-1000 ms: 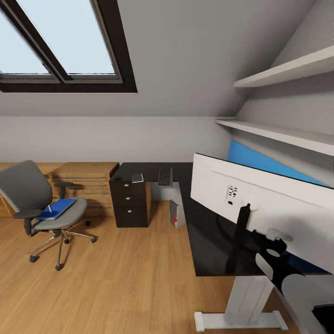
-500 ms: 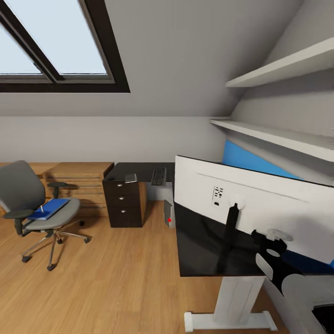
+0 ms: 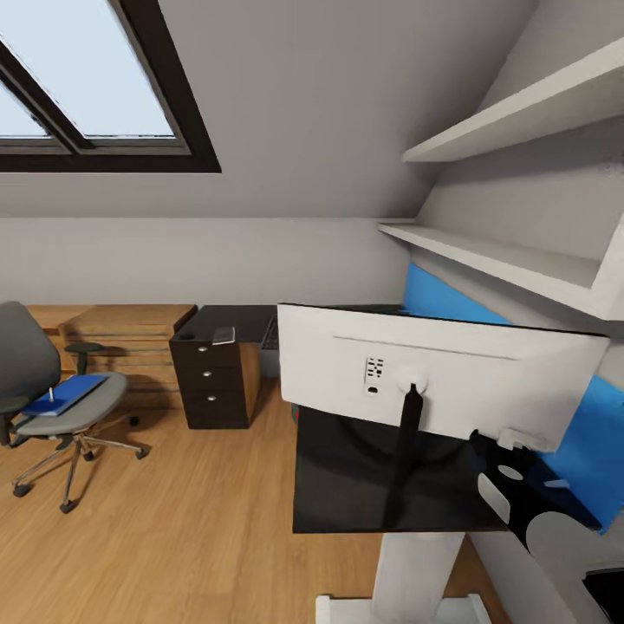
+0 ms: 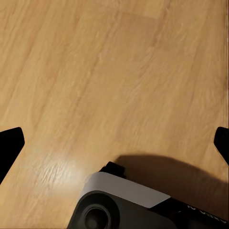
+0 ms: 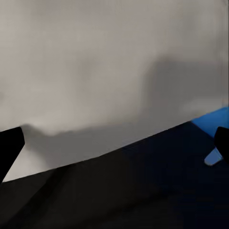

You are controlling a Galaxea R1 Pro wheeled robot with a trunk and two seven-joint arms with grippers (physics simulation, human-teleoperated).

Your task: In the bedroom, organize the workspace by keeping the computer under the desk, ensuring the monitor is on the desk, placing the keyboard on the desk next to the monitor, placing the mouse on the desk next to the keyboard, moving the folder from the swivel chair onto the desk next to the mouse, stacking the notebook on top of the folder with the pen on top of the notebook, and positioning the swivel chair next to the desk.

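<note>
Head view: the monitor (image 3: 451, 381) stands on the near end of the desk (image 3: 347, 485), its white back toward the camera and its black stand (image 3: 406, 451) rising from the glossy top. At the far end of the desk, the black drawer unit (image 3: 212, 386) sits under the top, and a small light-grey item that may be the notebook (image 3: 224, 334) lies on the top above it; too small to confirm. A dark strip at the monitor's upper left edge is the keyboard (image 3: 269, 334), mostly hidden. The swivel chair (image 3: 48, 399) stands on the wood floor (image 3: 173, 529), well apart from the desk, with the folder (image 3: 62, 395) flat on its seat and a thin pale stick (image 3: 50, 395) upright on the folder. Low light-wood shelving (image 3: 113, 338) runs along the far wall beside the drawer unit. Right gripper (image 3: 507, 446): seen low in the head view, just beside the monitor's lower right corner. Right wrist view: both fingertips (image 5: 9, 148) at the frame edges, spread wide, nothing between them. Left gripper (image 4: 114, 145): fingertips likewise wide apart, empty, over bare floor.
</note>
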